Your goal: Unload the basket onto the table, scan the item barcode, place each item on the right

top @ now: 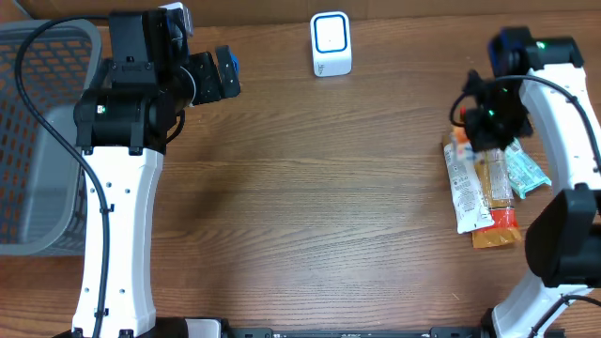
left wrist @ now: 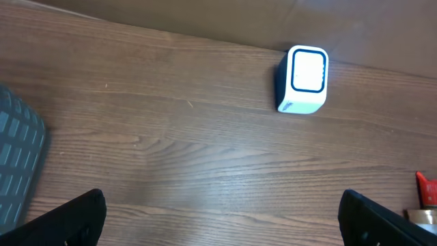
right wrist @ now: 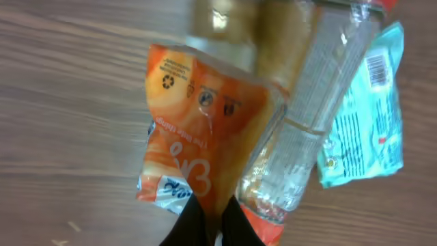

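Right end effector (right wrist: 212, 222) is closed, pinching the near edge of the orange packet (right wrist: 198, 130), which is held above a clear packet (right wrist: 300, 137) and a teal packet (right wrist: 362, 116) at 3 o'clock on the desk (top: 329, 207). An edge grip likely leaves its printed faces free for the scanner (top: 331, 44) at 12 o'clock. Left end effector (top: 221, 75) hangs wide open and empty at 10 o'clock, apparently parked clear of the scan path.

Brown wood-grain tabletop (top: 319, 216). White scanner (top: 331, 44) with a blue-outlined face at the far edge. Grey mesh basket (top: 38, 141) by the left edge. Orange packet (right wrist: 198, 130) and teal packet (right wrist: 365, 116) at the right edge.
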Motion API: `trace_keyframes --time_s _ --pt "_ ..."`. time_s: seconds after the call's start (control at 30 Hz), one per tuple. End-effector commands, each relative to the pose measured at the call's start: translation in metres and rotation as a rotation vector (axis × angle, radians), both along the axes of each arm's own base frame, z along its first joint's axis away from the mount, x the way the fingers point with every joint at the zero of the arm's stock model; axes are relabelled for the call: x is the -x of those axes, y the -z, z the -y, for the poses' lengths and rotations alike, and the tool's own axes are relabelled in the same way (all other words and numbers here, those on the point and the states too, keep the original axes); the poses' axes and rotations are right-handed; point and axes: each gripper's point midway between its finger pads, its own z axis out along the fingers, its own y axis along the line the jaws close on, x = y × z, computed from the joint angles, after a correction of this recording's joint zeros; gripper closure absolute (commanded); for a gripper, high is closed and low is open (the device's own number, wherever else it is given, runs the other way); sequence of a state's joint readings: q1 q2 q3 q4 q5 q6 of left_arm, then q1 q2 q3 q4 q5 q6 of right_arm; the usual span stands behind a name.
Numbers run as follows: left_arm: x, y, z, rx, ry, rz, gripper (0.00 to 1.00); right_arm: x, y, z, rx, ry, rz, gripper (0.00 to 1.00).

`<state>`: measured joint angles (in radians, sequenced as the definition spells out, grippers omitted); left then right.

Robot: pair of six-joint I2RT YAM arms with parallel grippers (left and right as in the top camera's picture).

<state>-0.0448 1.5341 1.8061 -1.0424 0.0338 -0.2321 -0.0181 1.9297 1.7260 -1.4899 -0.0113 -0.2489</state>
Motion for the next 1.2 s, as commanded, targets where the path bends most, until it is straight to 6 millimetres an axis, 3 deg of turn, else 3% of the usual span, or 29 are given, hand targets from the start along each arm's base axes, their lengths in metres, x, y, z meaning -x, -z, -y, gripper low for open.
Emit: trace_keyframes --time_s 0.0,0.07,0.1,0.17,0.2,0.3,0.37,0.47,0.53,0.73,0.83,0.97,1.17 --pt "-0.001 -0.001 -0.001 -0.006 0.011 0.004 0.0 0.002 0.006 0.017 -0.014 0.075 0.009 0.94" --pt "-0.001 -0.001 -0.001 -0.006 0.011 0.004 0.0 0.001 0.007 0.023 -0.028 0.099 0.014 0.85" --pt "-0.001 -0.001 -0.001 -0.006 0.011 0.004 0.0 0.001 0.006 0.024 -0.03 0.105 0.017 0.73" --pt "-0.001 -0.001 -0.001 -0.006 0.011 0.004 0.0 -0.001 0.003 0.025 -0.03 0.107 0.025 0.39" --pt "-0.001 -0.001 -0.001 -0.006 0.011 0.004 0.0 -0.003 0.001 0.026 -0.029 0.107 0.034 0.33" --pt "-0.001 -0.001 -0.001 -0.006 0.011 0.004 0.0 -0.014 -0.018 0.021 -0.043 0.099 0.086 0.3" --pt "-0.001 -0.001 -0.001 -0.006 0.011 0.004 0.0 -0.021 -0.042 0.014 -0.082 0.095 0.142 0.29" --pt "-0.001 -0.001 -0.001 -0.006 0.011 0.004 0.0 -0.028 -0.096 -0.002 -0.175 0.085 0.256 0.24" --pt "-0.001 -0.001 -0.001 -0.006 0.011 0.004 0.0 -0.028 -0.138 -0.015 -0.244 0.067 0.348 0.0" --pt "-0.001 -0.001 -0.001 -0.006 0.011 0.004 0.0 -0.007 -0.271 -0.052 -0.439 -0.043 0.702 0.0" --pt "-0.001 -0.001 -0.001 -0.006 0.011 0.004 0.0 0.011 -0.306 -0.055 -0.437 -0.076 0.816 0.0" --pt "-0.001 -0.001 -0.001 -0.006 0.011 0.004 0.0 0.032 -0.327 -0.057 -0.428 -0.094 0.885 0.0" --pt "-0.001 -0.001 -0.001 -0.006 0.011 0.004 0.0 0.041 -0.334 -0.053 -0.399 -0.095 0.914 0.0"
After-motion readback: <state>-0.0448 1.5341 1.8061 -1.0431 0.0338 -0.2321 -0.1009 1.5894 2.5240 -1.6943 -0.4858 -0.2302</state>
